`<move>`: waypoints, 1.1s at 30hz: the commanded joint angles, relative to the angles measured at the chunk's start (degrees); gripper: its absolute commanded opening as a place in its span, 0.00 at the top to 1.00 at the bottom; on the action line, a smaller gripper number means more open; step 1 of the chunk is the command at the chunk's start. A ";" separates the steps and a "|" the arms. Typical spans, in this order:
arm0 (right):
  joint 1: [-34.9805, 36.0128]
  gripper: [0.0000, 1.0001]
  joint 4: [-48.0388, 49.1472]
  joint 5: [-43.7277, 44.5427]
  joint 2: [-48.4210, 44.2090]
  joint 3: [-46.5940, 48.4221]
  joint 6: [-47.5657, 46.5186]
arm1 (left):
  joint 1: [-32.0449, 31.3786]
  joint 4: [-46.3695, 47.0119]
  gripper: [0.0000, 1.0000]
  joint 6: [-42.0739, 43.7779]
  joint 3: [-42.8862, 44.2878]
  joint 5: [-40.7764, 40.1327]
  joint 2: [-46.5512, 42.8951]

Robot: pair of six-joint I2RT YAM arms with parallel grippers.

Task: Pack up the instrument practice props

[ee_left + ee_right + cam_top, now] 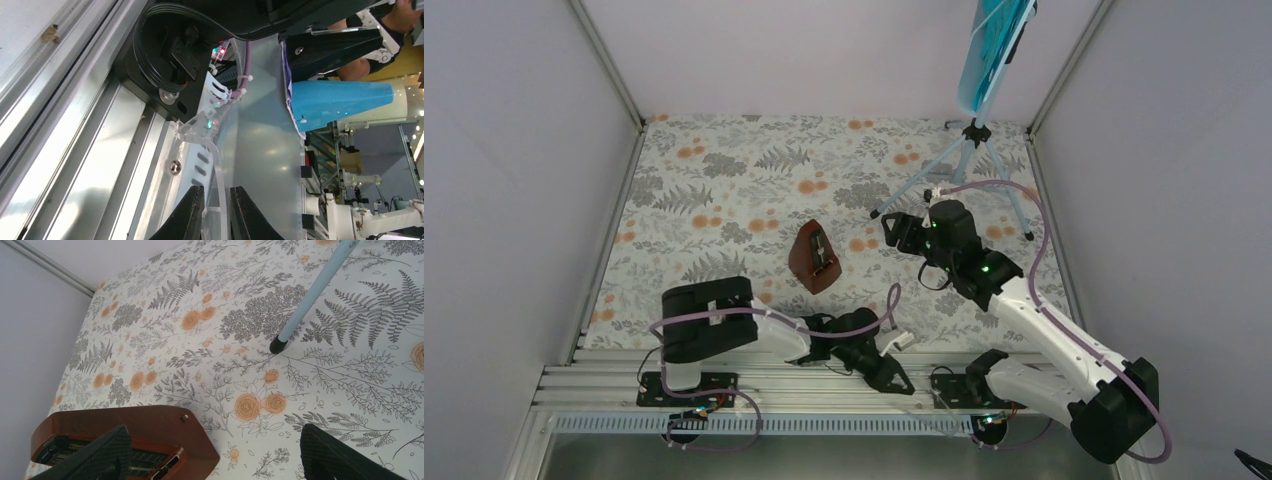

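"Which step is this?"

"The first pick, I'd say. The right end effector (894, 232) hangs empty, jaws spread wide, just right of the metronome (814, 258), which sits in the middle of the table (724, 180). Nothing looks packed. The music stand (972, 132) is up on its tripod at the far right, with the teal sheet (992, 40) on it."

"And next?"

"Probably wait for the left arm to bring over a clear plastic strip, then close on it. I see no box to pack into."

"The left arm?"

"It's folded over the near rail (824, 395), unreadable from above. Its wrist camera shows the left end effector (216, 192) with fingers drawn close and a clear plastic strip (216, 160) in the narrow gap. Whether they pinch it, I can't tell."

"And the right wrist camera?"

"The metronome's open front is close by one finger, which the overhead view shows too."
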 commanded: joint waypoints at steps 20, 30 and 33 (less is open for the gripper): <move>-1.15 0.00 -4.67 -9.37 -12.06 16.52 3.36 | 8.12 -40.04 0.98 24.60 10.42 -38.23 -36.47; -1.15 0.00 -4.89 -10.58 -17.37 17.44 13.49 | 13.29 -38.91 0.98 39.10 17.63 -54.02 -43.62; -1.15 0.00 -2.54 -11.80 -18.67 13.79 21.25 | 13.88 -36.67 0.98 42.57 17.67 -56.58 -45.49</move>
